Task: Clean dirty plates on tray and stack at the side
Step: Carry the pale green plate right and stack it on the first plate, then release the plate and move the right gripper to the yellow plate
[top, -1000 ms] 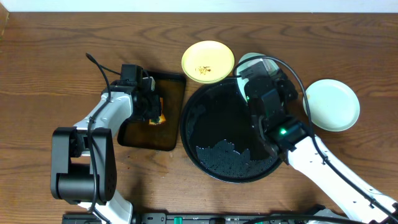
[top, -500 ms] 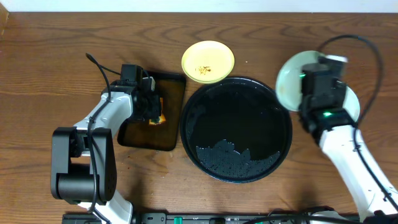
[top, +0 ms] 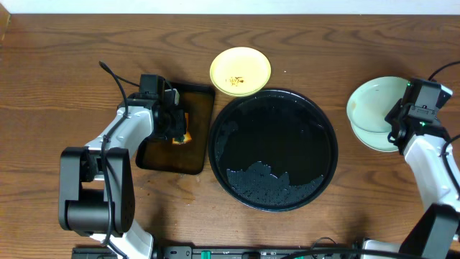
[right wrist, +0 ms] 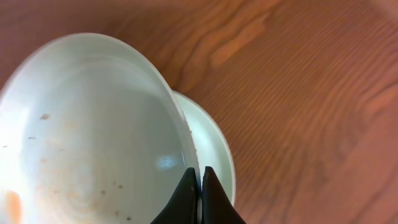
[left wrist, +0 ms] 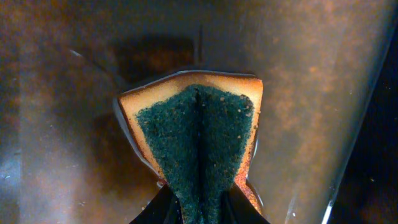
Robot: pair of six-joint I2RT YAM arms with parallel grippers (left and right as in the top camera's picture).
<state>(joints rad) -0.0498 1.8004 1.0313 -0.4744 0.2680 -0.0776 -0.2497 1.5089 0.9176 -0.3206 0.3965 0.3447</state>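
My right gripper (top: 399,117) (right wrist: 200,186) is shut on the rim of a mint-white plate (top: 370,104) (right wrist: 93,130) with faint brown specks, holding it just above a second mint-white plate (top: 381,140) (right wrist: 214,146) on the table at the right. A pale yellow plate (top: 240,70) with brown specks lies beyond the large round black tray (top: 273,147), which is wet and holds no plate. My left gripper (top: 177,124) (left wrist: 199,208) is shut on a green and orange sponge (top: 183,135) (left wrist: 196,134) over the rectangular dark tray (top: 176,155).
The rectangular tray (left wrist: 311,93) lies left of the round tray. Bare wooden table (top: 57,72) surrounds everything.
My right arm has carried the mint-white plate from the round tray's far edge rightward to above the other mint plate. The left arm has not moved.
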